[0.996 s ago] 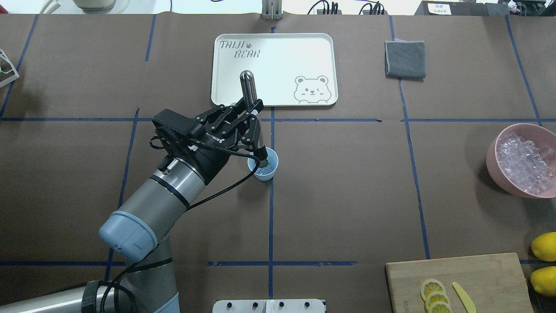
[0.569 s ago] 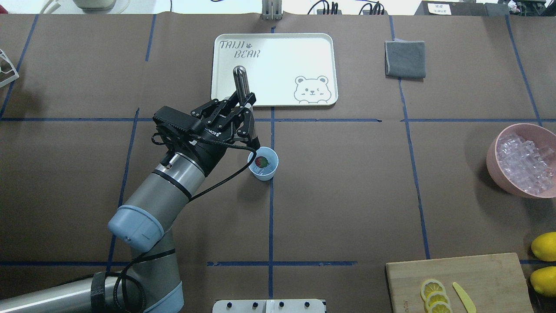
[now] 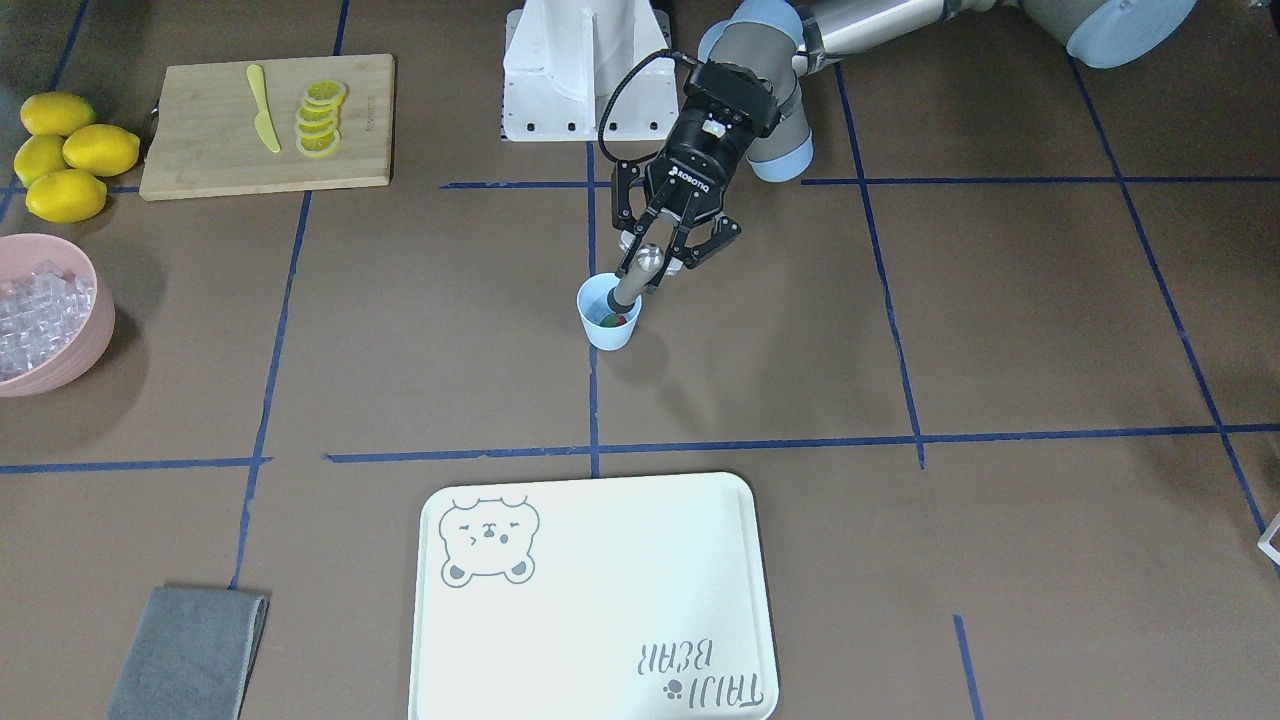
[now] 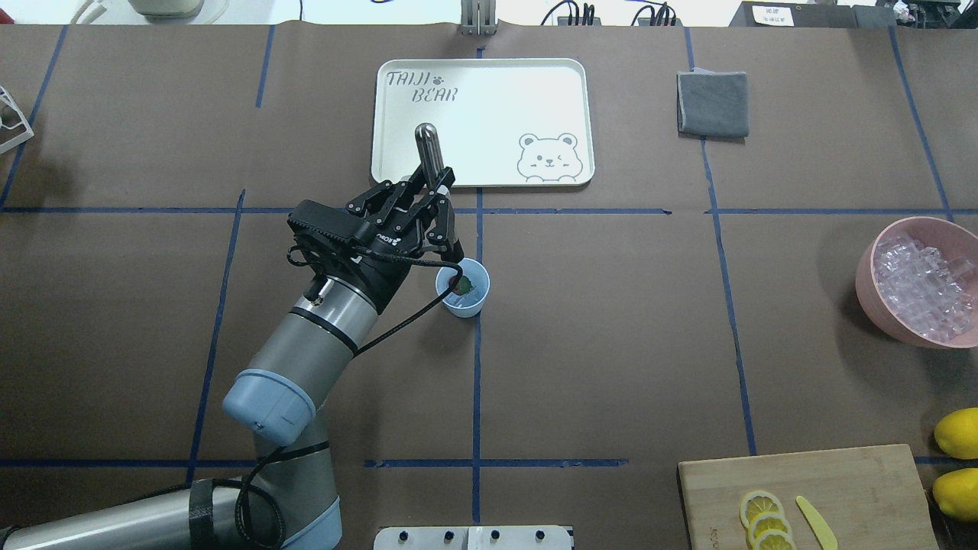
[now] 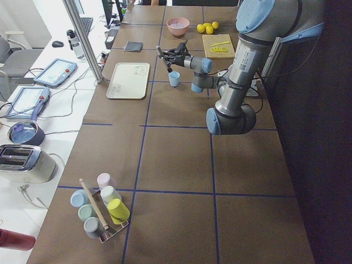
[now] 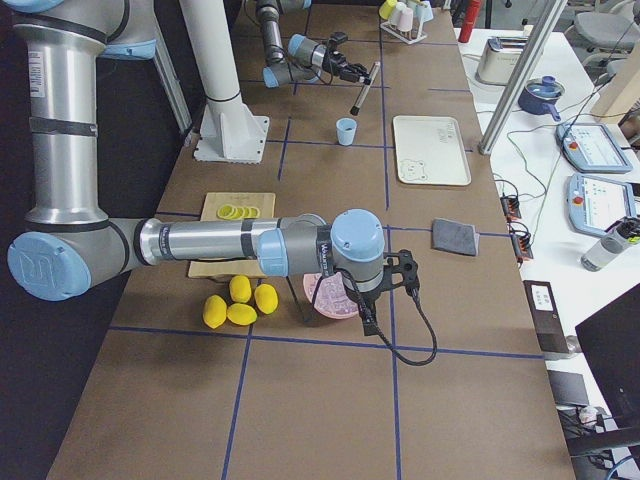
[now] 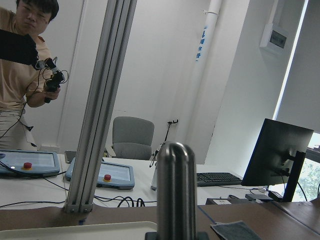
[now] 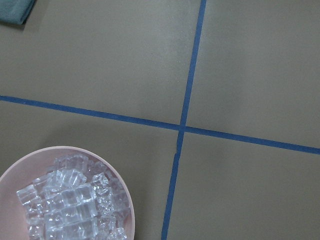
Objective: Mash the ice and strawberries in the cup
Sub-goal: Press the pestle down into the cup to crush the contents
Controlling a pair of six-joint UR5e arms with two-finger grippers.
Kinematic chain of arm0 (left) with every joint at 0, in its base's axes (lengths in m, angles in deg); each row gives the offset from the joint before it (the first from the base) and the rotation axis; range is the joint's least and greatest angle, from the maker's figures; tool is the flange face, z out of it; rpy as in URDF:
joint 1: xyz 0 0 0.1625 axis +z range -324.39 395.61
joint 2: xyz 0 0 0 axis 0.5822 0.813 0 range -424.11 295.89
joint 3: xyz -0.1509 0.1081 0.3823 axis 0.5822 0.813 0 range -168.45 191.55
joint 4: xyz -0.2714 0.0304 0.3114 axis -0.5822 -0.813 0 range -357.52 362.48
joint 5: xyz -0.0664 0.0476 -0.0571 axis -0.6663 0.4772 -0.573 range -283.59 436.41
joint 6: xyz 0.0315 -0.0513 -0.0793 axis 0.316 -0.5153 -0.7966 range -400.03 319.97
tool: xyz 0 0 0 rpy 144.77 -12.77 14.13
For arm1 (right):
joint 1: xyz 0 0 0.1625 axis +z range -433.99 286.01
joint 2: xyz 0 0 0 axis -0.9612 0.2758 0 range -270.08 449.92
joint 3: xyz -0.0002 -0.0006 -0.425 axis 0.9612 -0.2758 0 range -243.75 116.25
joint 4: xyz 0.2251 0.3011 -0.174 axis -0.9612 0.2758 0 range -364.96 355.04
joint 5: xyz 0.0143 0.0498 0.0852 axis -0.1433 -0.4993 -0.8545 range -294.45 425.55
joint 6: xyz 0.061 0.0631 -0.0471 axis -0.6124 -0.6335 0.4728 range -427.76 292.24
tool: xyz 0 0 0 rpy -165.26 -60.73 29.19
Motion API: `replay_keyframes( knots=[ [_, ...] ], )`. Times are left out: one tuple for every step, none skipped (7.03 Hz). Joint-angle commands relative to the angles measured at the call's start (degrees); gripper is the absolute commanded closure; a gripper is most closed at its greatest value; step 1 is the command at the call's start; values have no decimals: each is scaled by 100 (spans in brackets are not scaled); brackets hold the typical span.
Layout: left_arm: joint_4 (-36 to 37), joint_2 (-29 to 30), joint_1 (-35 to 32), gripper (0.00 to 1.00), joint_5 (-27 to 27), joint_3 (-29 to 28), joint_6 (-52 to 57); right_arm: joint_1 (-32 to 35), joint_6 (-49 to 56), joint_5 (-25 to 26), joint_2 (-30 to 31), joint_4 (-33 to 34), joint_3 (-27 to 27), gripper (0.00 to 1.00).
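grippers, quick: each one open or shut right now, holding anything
Left gripper: shut on the metal muddler, its tip above the blue cup.
Right gripper: open, holding nothing, by the pink bowl.

The brown bench (image 4: 611,344) is showing a grid of blue tape lines (image 4: 475,382), and the pale mint tray (image 4: 489,92) is wearing a grey bear drawing (image 4: 546,156) and grey lettering (image 4: 420,85). The light blue cup (image 4: 466,306) is showing a red strawberry (image 4: 459,285) with a touch of green, and the left pincer (image 4: 435,183) is showing black, its pestle (image 4: 428,149) silvery. The pink bowl (image 4: 867,267) is glinting with clear, whitish ice (image 4: 921,286).
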Motion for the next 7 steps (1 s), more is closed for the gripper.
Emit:
replay_keyframes(
  knots=[
    [-16, 4, 195, 100, 194, -144, 0, 0, 0, 2, 0, -3, 0, 1],
    [-16, 13, 239, 100, 196, -171, 0, 0, 0, 2, 0, -3, 0, 0],
    [-34, 30, 231, 100, 196, -215, 0, 0, 0, 2, 0, 6, 0, 0],
    [-42, 74, 239, 100, 196, -267, 0, 0, 0, 2, 0, 6, 9, 0],
    [-43, 135, 240, 100, 205, -390, 0, 0, 0, 2, 0, 6, 0, 0],
    [-51, 145, 231, 100, 205, -426, 0, 0, 0, 2, 0, -3, 0, 1],
    [-60, 162, 239, 100, 196, -478, -8, 0, 0, 2, 0, 6, 0, 1]
  ],
)
